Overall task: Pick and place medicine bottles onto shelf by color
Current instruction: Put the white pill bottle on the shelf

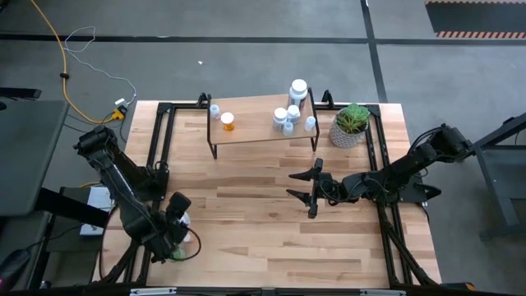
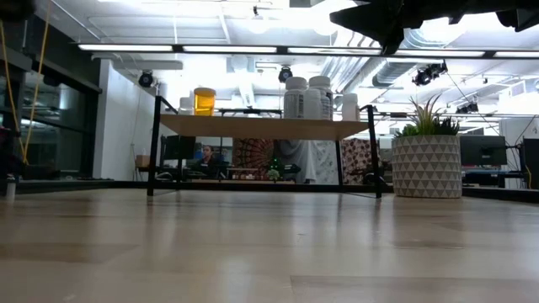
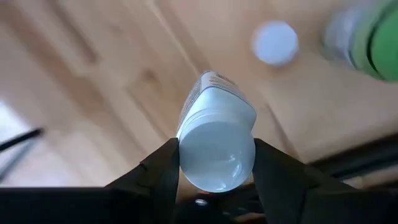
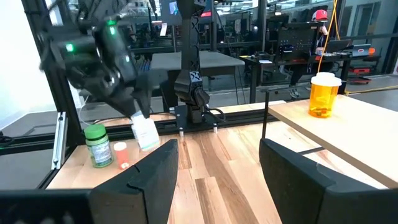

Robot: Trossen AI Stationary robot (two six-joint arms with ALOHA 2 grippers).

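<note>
Past the right end effector (image 4: 217,171), whose two dark fingers stand apart with nothing between them, the left end effector (image 4: 142,127) grips a white plastic pill bottle (image 4: 146,134) above the light wooden bench (image 4: 217,155). Beside it stand a green-capped pill bottle (image 4: 97,146) and a small orange bottle (image 4: 120,155). An amber pill bottle with a white cap (image 4: 323,94) stands on the pale wooden shelf board (image 4: 348,134).

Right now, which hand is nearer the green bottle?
Left. The left hand, shut on a white bottle, hangs just beside the green bottle at the table's front-left edge. The right hand waits open, across the table near the shelf.
</note>
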